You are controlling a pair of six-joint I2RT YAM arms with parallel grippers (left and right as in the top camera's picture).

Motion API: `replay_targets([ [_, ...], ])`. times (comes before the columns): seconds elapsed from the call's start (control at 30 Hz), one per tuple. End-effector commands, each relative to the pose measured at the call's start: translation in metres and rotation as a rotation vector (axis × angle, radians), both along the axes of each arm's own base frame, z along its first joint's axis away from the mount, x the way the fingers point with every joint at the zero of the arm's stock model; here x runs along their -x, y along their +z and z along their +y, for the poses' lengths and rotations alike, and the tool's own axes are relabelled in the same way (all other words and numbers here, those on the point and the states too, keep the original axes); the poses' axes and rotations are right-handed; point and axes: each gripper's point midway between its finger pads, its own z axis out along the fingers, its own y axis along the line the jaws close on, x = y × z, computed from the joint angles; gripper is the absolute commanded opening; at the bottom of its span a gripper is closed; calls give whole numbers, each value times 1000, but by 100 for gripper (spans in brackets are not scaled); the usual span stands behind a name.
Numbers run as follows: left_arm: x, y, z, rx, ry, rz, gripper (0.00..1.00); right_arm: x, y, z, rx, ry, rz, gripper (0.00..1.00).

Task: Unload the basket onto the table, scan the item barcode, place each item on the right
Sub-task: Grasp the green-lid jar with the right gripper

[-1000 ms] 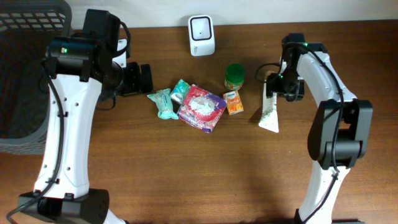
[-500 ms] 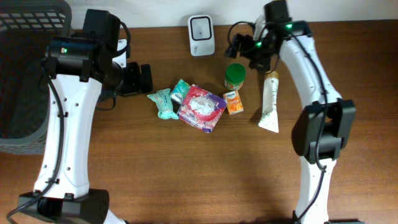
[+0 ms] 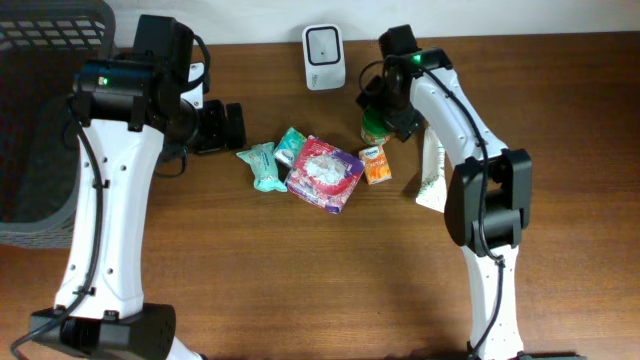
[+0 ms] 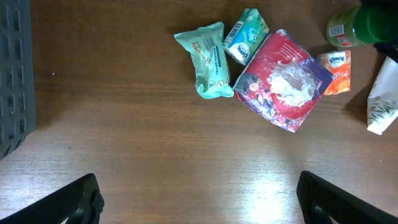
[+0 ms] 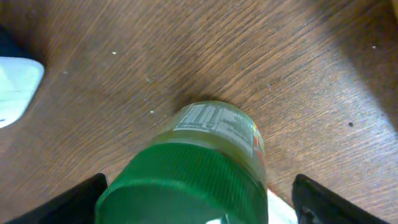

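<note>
The right gripper [image 5: 199, 190] holds its two fingers [image 5: 84, 199] wide apart, and between them is the green-lidded jar [image 5: 214, 134]. The ribbed lid fills most of the gap. The finger at the left of the wrist view is at the edge of the lid, and at the other finger a strip of bare wood shows, so the jaws are not closed on the jar (whether the first finger really touches the lid, I cannot tell). The jar stands upright on the wooden table [image 3: 300, 280], and a printed label with small text shows on its side. From above it is partly hidden under the wrist of the right arm. Behind the jar and a little to the left in the overhead view, near the back edge of the table, stands the white barcode scanner [image 3: 324, 57], apart from the jar. Just in front of the jar lies a small orange carton [image 3: 376, 165], and beside this carton lies a white tube [image 3: 432, 185], partly under the arm. On the other side of the carton is a purple and red pack [image 3: 325, 173], with a small teal and white packet [image 3: 291, 143] at its far corner and a longer teal packet [image 3: 260, 165] beside it. The left gripper [image 4: 199, 199] is spread wide over bare wood with nothing between its fingers, well apart from the jar. A dark basket [image 3: 40, 120] stands at the left end of the table.
</note>
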Motion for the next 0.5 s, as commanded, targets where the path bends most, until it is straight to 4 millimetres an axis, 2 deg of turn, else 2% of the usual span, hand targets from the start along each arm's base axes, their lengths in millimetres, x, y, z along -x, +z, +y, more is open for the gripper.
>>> replay_targets([
  [0.0,-1,1,3,-8,-7,-7,99,1,-3,-1,18,-10,4,82],
  [0.13,-1,1,3,-8,-8,-7,99,2,-4,1,20,-6,6,82],
  [0.3,-1,1,3,-8,-7,-7,99,6,-20,4,35,3,40,81],
  [0.4,-1,1,3,-8,-7,-7,99,8,-20,4,40,40,40,68],
  [0.47,-1,1,3,-8,-7,-7,99,13,-18,2,48,58,56,65],
])
